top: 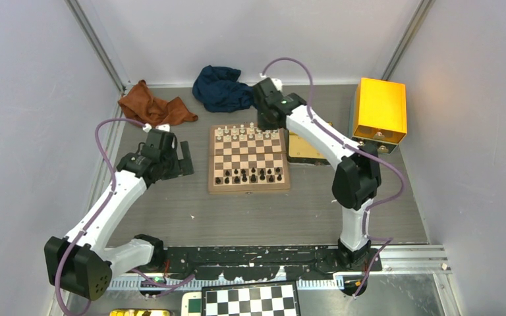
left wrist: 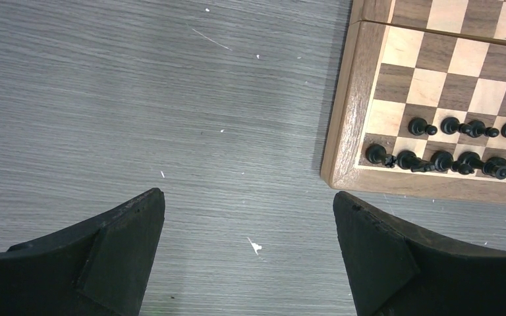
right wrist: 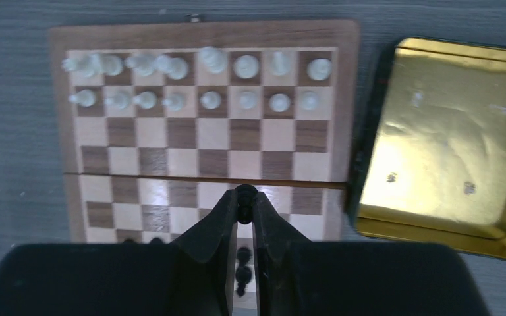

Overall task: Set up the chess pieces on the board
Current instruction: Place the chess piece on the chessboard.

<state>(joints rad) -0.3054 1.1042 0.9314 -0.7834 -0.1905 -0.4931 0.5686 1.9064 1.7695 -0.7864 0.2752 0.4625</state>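
Observation:
The wooden board lies mid-table, with black chess pieces in its two near rows and white pieces in its far rows. My right gripper hangs above the board's far part, shut on one small black chess piece at its fingertips. In the right wrist view the board's rim shows, and more black pieces show between the fingers below. My left gripper is open and empty over bare table left of the board, near the black rows; it also shows in the top view.
A shallow gold tin tray sits against the board's right side. A yellow box stands at the back right. A brown cloth and a blue cloth lie at the back. A black-and-white board lies below the arm bases.

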